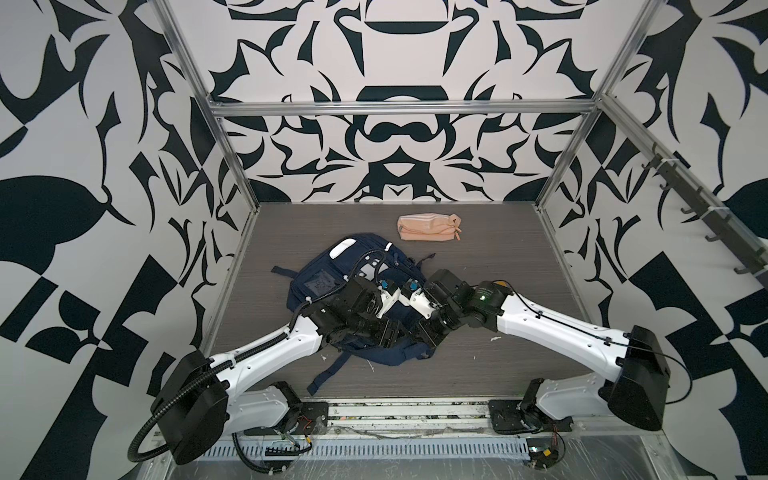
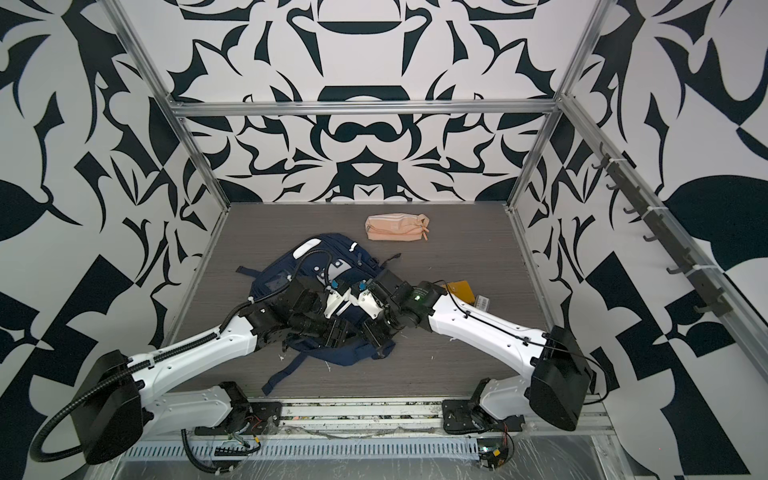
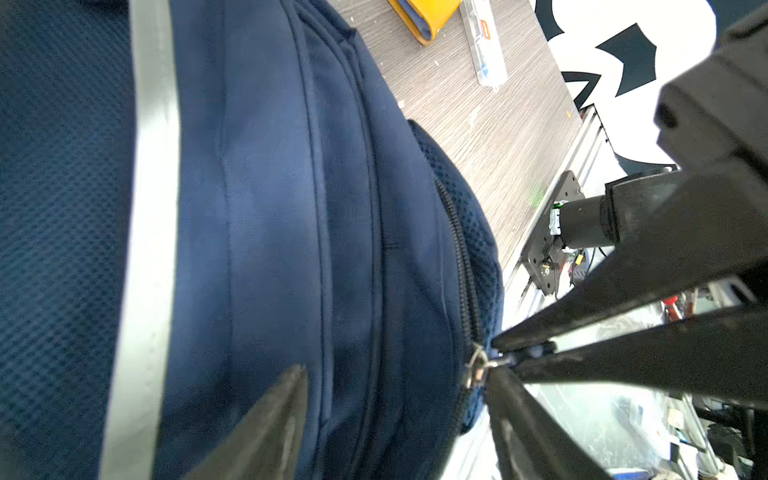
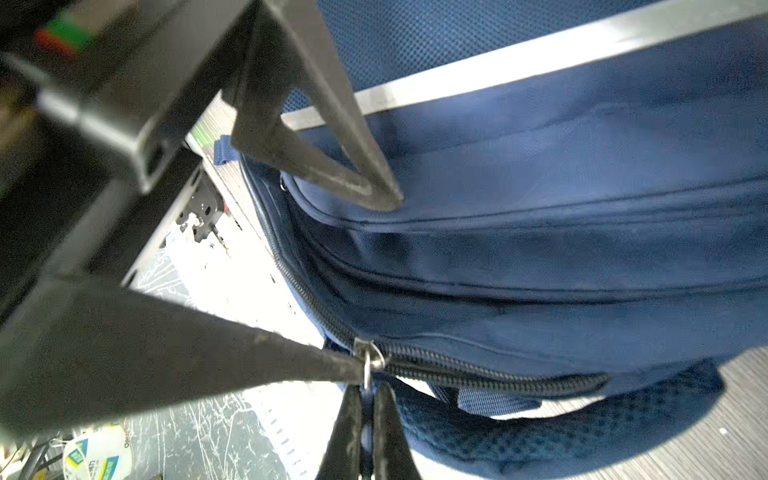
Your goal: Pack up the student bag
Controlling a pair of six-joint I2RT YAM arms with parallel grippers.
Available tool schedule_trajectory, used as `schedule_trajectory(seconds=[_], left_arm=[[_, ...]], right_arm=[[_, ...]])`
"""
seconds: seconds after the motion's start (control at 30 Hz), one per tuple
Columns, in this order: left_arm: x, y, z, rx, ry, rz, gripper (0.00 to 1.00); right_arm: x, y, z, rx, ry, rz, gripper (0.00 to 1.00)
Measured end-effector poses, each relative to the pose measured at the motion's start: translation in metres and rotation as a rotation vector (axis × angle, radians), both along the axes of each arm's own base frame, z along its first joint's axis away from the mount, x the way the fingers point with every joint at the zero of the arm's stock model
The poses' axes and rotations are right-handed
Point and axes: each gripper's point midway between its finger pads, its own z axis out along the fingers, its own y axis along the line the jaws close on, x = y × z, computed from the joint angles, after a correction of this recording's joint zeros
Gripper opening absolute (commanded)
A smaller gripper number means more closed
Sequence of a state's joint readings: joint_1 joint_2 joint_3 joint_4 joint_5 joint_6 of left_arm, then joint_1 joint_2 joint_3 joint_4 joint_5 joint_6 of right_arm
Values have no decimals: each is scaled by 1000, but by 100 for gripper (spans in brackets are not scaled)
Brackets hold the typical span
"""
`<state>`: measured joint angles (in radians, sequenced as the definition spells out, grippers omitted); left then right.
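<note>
The student bag (image 1: 332, 266) (image 2: 286, 266), navy with a white stripe, lies flat on the table left of centre. Both grippers are at its near edge, over a partly open zip. My right gripper (image 4: 368, 388) (image 1: 426, 332) is shut on the zip pull (image 4: 368, 368), with the metal slider just beyond its tips. My left gripper (image 3: 397, 372) (image 1: 386, 334) is open and straddles the bag's fabric (image 3: 270, 208). One of its fingertips (image 4: 390, 199) rests on the cloth. The other sits beside the slider (image 3: 478, 365), touching the right gripper's tips (image 3: 509, 355).
A peach-pink pouch (image 1: 428, 227) (image 2: 397, 227) lies at the back of the table. A yellow item (image 2: 459, 291) (image 3: 428, 16) and a clear packet (image 2: 482, 301) (image 3: 484, 45) lie behind the right arm. A bag strap (image 1: 328, 374) trails towards the front edge.
</note>
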<state>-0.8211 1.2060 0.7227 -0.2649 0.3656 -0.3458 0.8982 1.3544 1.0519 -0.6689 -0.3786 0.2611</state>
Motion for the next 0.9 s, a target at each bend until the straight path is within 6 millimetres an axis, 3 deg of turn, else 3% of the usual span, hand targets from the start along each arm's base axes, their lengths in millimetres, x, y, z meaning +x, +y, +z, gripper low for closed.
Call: schedule_trajectory(seconds=[0.13, 0.43, 0.7, 0.9], left_arm=[[0, -2, 3, 10, -23, -15, 61], [-9, 8, 5, 59, -47, -58, 62], [-29, 16, 29, 1, -58, -105, 63], [-33, 8, 15, 13, 0, -129, 61]], right_arm=[[2, 0, 1, 4, -1, -17, 0], [2, -5, 2, 36, -19, -62, 0], [8, -17, 6, 49, -21, -87, 0], [11, -21, 7, 57, -6, -93, 0]])
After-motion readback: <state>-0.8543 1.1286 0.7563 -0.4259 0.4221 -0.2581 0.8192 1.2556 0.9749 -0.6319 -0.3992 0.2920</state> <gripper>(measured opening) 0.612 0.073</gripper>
